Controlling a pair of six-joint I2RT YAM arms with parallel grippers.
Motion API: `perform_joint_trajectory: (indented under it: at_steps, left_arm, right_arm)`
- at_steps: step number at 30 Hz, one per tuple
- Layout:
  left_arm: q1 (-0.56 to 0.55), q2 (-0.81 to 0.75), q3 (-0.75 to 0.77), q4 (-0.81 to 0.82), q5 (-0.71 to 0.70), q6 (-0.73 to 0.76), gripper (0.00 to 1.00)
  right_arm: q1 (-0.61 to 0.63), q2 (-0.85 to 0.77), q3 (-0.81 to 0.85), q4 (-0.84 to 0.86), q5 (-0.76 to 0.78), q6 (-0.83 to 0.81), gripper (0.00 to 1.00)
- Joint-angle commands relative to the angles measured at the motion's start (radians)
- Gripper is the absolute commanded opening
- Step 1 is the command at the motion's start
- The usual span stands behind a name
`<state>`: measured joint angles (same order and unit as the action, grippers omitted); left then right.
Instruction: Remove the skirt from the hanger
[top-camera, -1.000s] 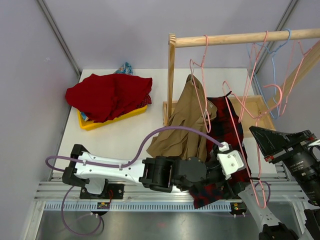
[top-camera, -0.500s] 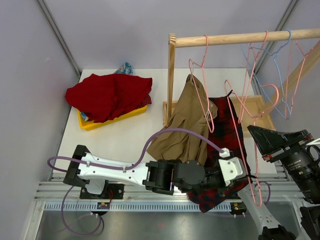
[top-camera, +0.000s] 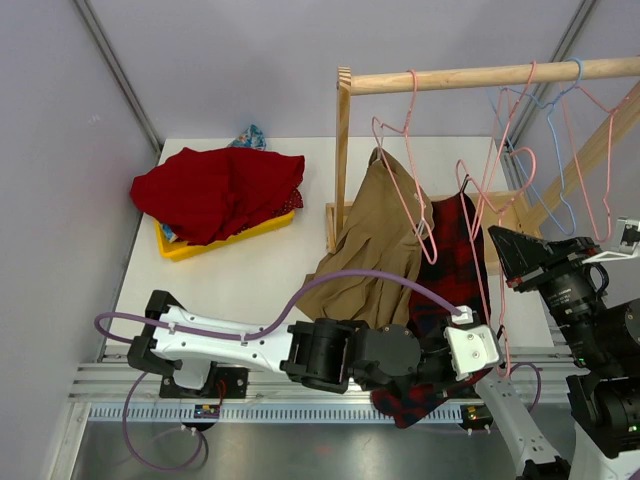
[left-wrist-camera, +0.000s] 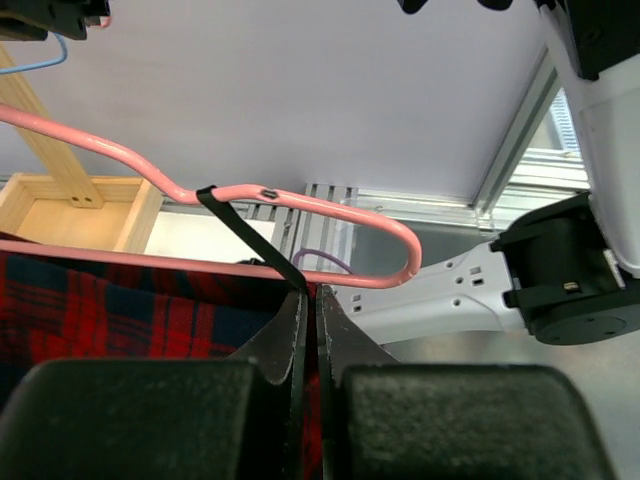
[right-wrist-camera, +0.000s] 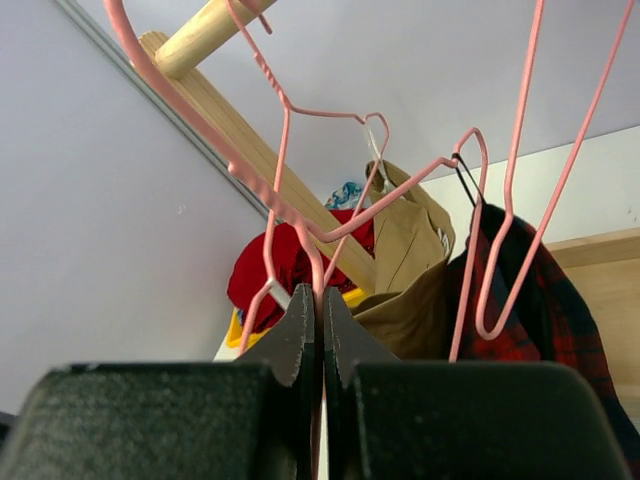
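Fingers nearest: left fingers (left-wrist-camera: 285, 335) pressed flat together at the near edge of the bench (top-camera: 250, 275), apparently pinching the top edge of the skirt (top-camera: 450, 245) just where its black loop (left-wrist-camera: 245, 235) ends, though the pinch itself hard to make out between the pads. Red-and-dark plaid, bunched under that wrist and spilling over the front rail, stretched up and away from there. Loop hooked over a pink wire hanger (left-wrist-camera: 270, 192), pulled taut. Right fingers (right-wrist-camera: 298, 335), to the right and higher, clamped shut on the wire of that same hanger, its hook off the rack's bar. Just left of the skirt and touching it, a tan garment (top-camera: 375, 250) on another pink hanger. Behind both, a wooden rack (top-camera: 470, 76) with more wire hangers along its bar. Far left on the bench, a yellow tray (top-camera: 215, 243) heaped with red cloth (top-camera: 215, 190).
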<state>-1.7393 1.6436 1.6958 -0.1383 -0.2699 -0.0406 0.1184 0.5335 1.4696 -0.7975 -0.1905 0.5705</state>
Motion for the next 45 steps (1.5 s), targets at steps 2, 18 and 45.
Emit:
perform_joint_trajectory:
  at_steps: [2,18,45]
  left_arm:
    - [-0.043,0.001,0.068,0.040,0.046,0.016,0.00]
    - [-0.023,0.008,0.106,0.011,-0.078,0.067,0.01]
    - [0.040,0.071,0.262,-0.067,0.063,0.045,0.00]
  right_arm:
    - [0.004,0.003,-0.048,0.211,0.129,-0.092,0.00]
    - [-0.028,-0.014,-0.239,0.403,-0.049,-0.067,0.00]
    - [-0.028,0.039,-0.450,0.552,0.276,-0.181,0.00]
